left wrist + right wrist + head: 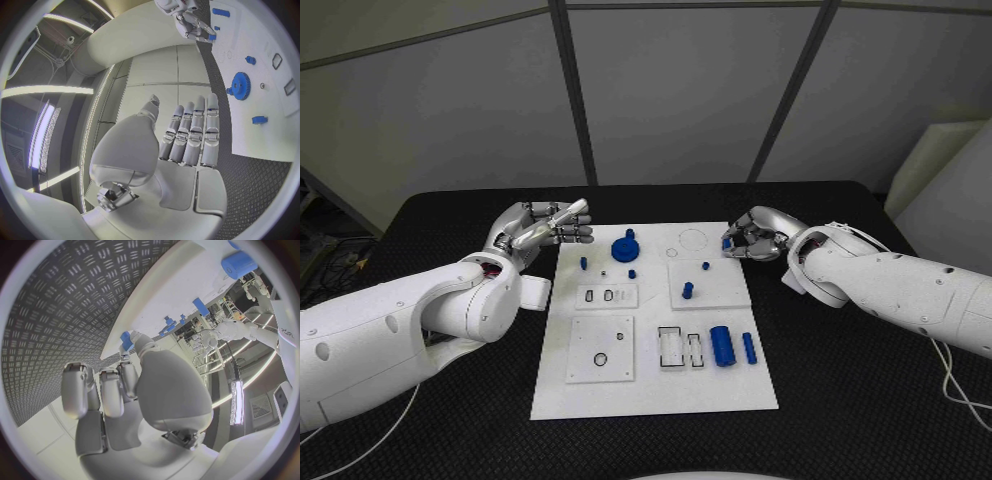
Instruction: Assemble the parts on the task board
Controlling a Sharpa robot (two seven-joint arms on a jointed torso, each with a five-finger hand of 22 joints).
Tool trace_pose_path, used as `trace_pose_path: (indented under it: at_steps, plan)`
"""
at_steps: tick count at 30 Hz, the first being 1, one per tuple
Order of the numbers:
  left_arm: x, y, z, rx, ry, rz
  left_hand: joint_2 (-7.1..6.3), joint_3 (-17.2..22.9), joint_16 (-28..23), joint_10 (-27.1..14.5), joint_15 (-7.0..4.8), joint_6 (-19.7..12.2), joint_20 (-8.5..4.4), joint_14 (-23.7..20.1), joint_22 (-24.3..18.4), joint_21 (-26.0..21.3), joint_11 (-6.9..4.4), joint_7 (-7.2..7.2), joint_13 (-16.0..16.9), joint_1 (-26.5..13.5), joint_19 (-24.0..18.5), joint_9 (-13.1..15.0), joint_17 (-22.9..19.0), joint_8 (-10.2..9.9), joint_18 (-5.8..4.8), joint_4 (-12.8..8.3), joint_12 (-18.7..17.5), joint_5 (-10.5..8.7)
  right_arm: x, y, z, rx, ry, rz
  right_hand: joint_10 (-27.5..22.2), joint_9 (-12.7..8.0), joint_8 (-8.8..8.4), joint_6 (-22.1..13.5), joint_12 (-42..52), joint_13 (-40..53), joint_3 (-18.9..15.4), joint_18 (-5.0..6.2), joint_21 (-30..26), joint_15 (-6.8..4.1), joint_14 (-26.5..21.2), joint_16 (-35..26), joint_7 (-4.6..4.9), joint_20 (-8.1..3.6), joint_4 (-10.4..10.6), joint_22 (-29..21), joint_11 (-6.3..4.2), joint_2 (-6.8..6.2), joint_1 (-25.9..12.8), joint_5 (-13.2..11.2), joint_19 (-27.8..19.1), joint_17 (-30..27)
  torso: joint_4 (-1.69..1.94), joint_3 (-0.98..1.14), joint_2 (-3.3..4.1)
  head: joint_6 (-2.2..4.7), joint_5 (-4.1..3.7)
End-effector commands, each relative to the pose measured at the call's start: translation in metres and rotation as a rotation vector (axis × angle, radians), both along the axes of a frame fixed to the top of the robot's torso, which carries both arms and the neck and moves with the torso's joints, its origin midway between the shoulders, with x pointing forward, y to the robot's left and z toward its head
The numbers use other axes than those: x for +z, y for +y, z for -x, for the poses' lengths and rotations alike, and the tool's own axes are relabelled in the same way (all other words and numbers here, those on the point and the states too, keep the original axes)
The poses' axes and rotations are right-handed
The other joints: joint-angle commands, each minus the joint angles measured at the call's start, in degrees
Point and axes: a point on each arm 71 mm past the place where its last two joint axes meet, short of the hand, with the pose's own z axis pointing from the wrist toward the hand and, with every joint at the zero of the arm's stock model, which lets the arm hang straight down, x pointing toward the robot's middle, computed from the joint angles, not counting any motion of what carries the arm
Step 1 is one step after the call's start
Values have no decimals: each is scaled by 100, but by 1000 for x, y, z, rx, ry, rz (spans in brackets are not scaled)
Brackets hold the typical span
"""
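Observation:
The white task board (653, 385) lies in the middle of the black table. A blue gear (626, 245) stands near its far edge, with small blue pegs (687, 291) around the middle. A blue cylinder (723, 345) and a thin blue bar (749, 347) lie at the near right. My left hand (538, 228) hovers at the board's far left corner, fingers stretched out and holding nothing; the gear (239, 86) is beyond its fingertips. My right hand (759, 235) is at the board's far right edge, fingers curled, pinching a small blue part (728, 240), (126, 340).
Raised white plates with slots and holes (602, 348) sit on the board's left and middle. Black table surface (848, 400) surrounds the board. A white cable (956, 390) runs along the near right. Grey wall panels stand behind the table.

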Motion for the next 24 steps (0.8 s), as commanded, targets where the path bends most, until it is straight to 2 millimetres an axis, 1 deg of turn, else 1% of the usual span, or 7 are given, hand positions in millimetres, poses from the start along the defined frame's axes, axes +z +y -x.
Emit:
trace_pose_path:
  at_steps: [1, 5, 10, 16, 19, 21, 24]
  plan:
    - [1, -1, 0, -12, -5, 0, 56, -31, -24, 29, 21, 28, 6, -39, -8, -26, 6, 4, -6, -12, -31, -6, 10, -22, -85, -6, -22, -9, 1, -1, -1, -6, 1, 4, 43, 19, 73, 130, 42, 358, 5, -3, 19, -16, 566, 20, -37, 2, 35, 288, -23, 80, 12, -7, 51, 1342, 4, -1, -3, -10, 4]
    - [1, -1, 0, -11, -5, -1, 56, -31, -24, 29, 21, 28, 6, -39, -8, -26, 6, 4, -6, -12, -31, -6, 10, -22, -85, -6, -22, -9, 1, -2, -1, -13, -1, 5, 49, 50, 157, 295, 45, 363, 31, -3, 20, -59, 567, 21, -108, -29, 20, 292, -81, 139, 41, -8, 54, 1343, 1, -1, -2, -11, 6]
    - [1, 0, 0, -11, -5, -1, 60, -29, -27, 28, 22, 28, 7, -39, -9, -27, 6, 4, -6, -10, -33, -6, 10, -24, -84, -7, -24, -9, 1, -2, -1, -17, -9, 3, 53, 77, 230, 426, 41, 363, 54, -3, 20, -109, 567, 20, -171, -75, -16, 295, -136, 187, 82, -28, 56, 1344, -1, 2, -2, -14, 7]
    - [1, 0, 0, -11, -5, -1, 60, -29, -27, 28, 22, 28, 7, -39, -9, -27, 6, 4, -6, -10, -33, -6, 10, -24, -84, -7, -24, -9, 4, 1, 1, -14, -32, -9, 42, 80, 242, 443, 22, 348, 72, -3, 18, -126, 568, 22, -187, -93, -41, 292, -154, 209, 113, -25, 54, 1349, 3, 1, -5, -14, 0]
    - [1, 0, 0, -10, -5, -1, 60, -29, -27, 28, 22, 28, 7, -39, -9, -27, 6, 4, -6, -10, -33, -6, 10, -24, -84, -7, -24, -9, 6, 3, 4, -13, -45, -19, 38, 77, 236, 434, 16, 344, 85, -4, 19, -132, 568, 23, -188, -100, -55, 295, -158, 218, 132, -21, 56, 1350, -11, 2, -12, -8, 17]
    - [1, 1, 0, -8, -6, -2, 69, -26, -33, 28, 22, 28, 9, -39, -11, -30, 7, 5, -6, -6, -35, -6, 12, -26, -83, -10, -27, -9, 10, 5, 7, -12, -55, -29, 36, 75, 233, 427, 11, 341, 92, -4, 19, -134, 568, 22, -187, -104, -62, 297, -159, 224, 141, -21, 57, 1349, -7, 3, -13, -3, 7]
    - [1, 2, 0, -6, -6, -3, 72, -25, -37, 28, 23, 29, 10, -40, -12, -33, 7, 5, -6, -3, -38, -6, 12, -28, -83, -12, -29, -9, 19, 9, 8, -10, -72, -52, 36, 74, 230, 422, 11, 341, 101, -5, 21, -136, 569, 24, -186, -107, -69, 300, -159, 230, 150, -23, 59, 1353, -4, -7, -20, 16, -2]
